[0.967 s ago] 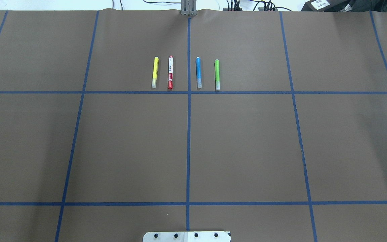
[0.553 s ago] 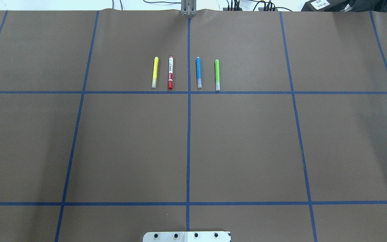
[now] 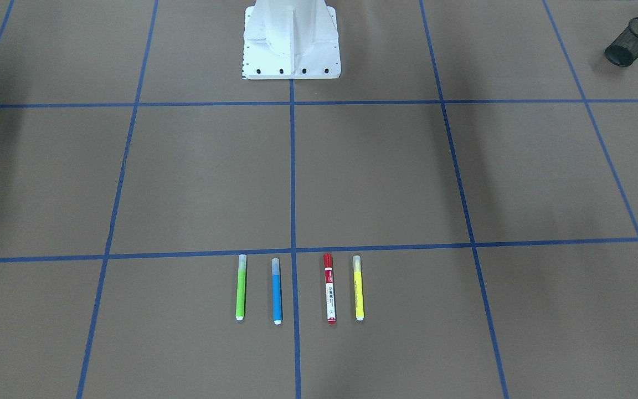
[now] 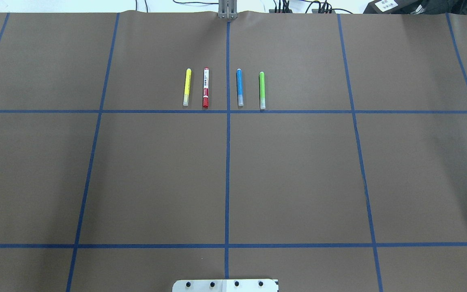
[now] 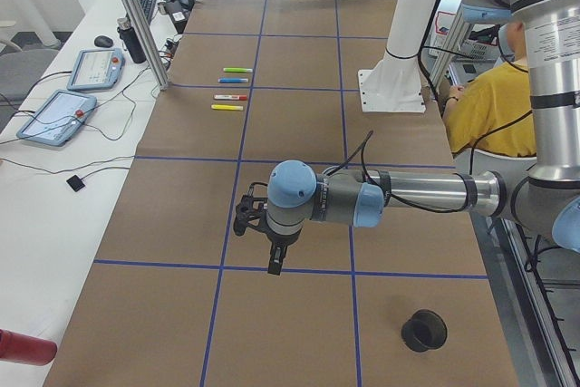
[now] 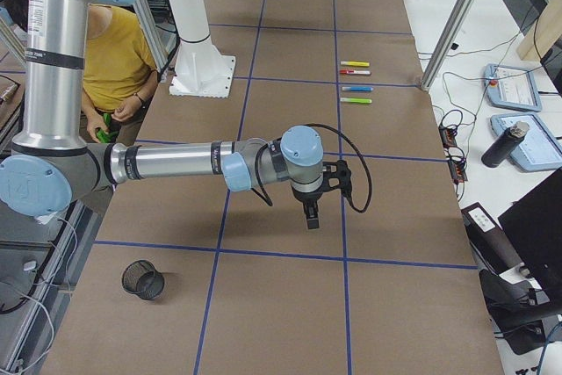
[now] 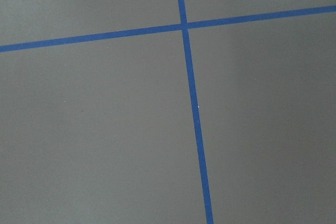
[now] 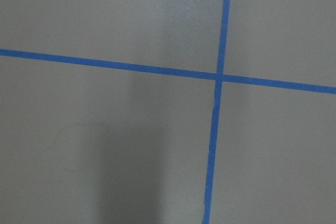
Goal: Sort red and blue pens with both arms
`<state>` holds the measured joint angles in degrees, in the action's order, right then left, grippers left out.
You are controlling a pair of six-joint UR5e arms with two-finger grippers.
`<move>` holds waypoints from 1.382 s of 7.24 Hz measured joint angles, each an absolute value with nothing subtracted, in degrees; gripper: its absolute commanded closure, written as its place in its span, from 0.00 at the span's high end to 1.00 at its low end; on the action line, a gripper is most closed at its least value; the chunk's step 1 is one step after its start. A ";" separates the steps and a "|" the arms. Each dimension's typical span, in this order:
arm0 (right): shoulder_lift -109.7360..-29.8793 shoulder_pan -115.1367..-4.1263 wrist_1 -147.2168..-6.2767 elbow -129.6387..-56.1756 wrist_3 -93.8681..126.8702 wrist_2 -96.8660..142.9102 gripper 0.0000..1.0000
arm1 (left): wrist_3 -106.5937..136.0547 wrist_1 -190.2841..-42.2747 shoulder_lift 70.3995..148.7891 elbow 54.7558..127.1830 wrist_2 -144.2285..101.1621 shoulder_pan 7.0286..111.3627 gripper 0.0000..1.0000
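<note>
Four pens lie in a row on the brown table, parallel and apart. The red pen (image 4: 205, 88) (image 3: 329, 288), white-barrelled with a red cap, is second from the left in the overhead view. The blue pen (image 4: 239, 87) (image 3: 277, 291) lies just across the centre tape line from it. My left gripper (image 5: 275, 260) hangs over the table's left end, far from the pens. Over the right end hangs my right gripper (image 6: 312, 217), equally far away. They show only in the side views, so I cannot tell whether they are open or shut. Both wrist views show only paper and tape.
A yellow highlighter (image 4: 186, 87) and a green highlighter (image 4: 262, 90) flank the two pens. A black mesh cup (image 5: 425, 330) lies at the left end, another (image 6: 143, 279) at the right end. The white pedestal (image 3: 291, 39) stands at the robot's edge. A person (image 5: 494, 106) sits behind it.
</note>
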<state>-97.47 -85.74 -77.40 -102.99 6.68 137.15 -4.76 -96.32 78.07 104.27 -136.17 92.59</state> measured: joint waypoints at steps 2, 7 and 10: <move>-95.61 -85.78 -75.52 -102.55 6.59 137.46 1.00 | -4.50 -96.48 84.25 102.77 -136.51 92.59 1.00; -88.63 -80.09 -71.67 -100.87 7.56 136.49 1.00 | 4.14 -105.97 90.06 102.24 -144.00 84.69 1.00; -82.78 -73.56 -71.49 -99.44 13.65 136.37 1.00 | 17.77 -107.17 98.52 101.86 -144.01 76.40 1.00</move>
